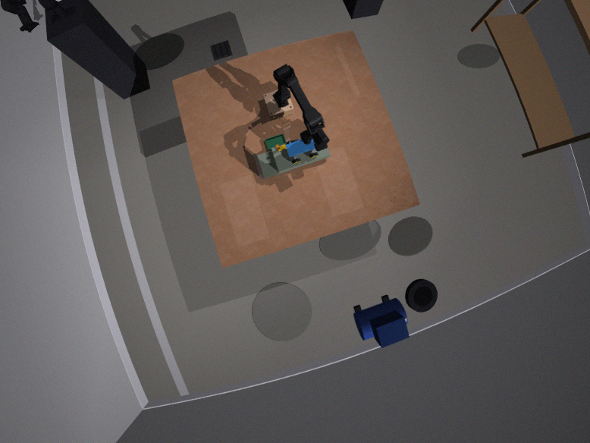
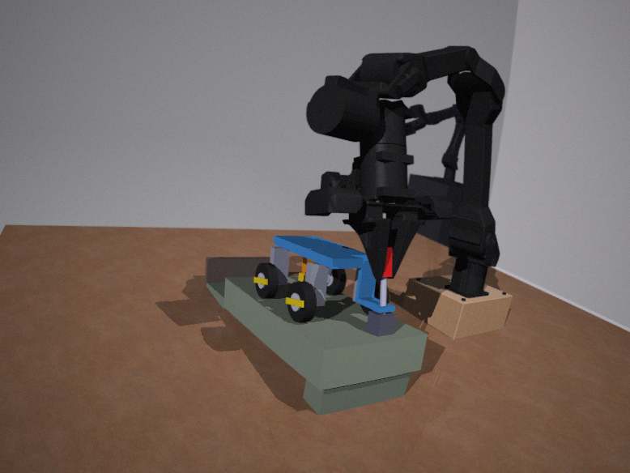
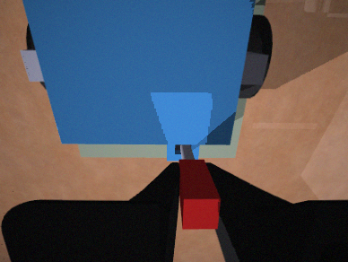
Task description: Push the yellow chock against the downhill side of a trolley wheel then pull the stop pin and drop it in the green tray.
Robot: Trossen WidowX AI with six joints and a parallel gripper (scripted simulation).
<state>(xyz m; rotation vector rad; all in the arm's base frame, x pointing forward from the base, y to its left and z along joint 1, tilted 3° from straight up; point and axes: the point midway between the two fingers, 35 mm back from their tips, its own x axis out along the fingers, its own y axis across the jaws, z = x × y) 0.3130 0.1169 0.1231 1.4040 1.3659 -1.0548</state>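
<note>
The blue trolley [image 1: 299,149] [image 2: 320,248] [image 3: 126,67] stands on the grey-green ramp [image 1: 269,168] [image 2: 373,366] [image 3: 126,151]. My gripper [image 2: 385,272] [image 3: 190,170] is shut on the red head of the stop pin [image 2: 389,263] [image 3: 199,188], above the uphill end. The pin's shaft shows below the fingers and reaches the trolley's blue tab above the dark block [image 2: 381,323]; its lower end is hidden. The chock [image 1: 282,147] [image 2: 304,267] is at the trolley's downhill end; contact with a wheel cannot be made out. The green tray [image 1: 274,139] lies beside the ramp and looks empty.
A low brownish end wall [image 1: 252,161] [image 2: 239,268] stands at the ramp's downhill end. The arm's light wooden base block [image 1: 287,110] [image 2: 441,309] stands on the tray's side of the ramp. The trolley's deck is close beside the fingers.
</note>
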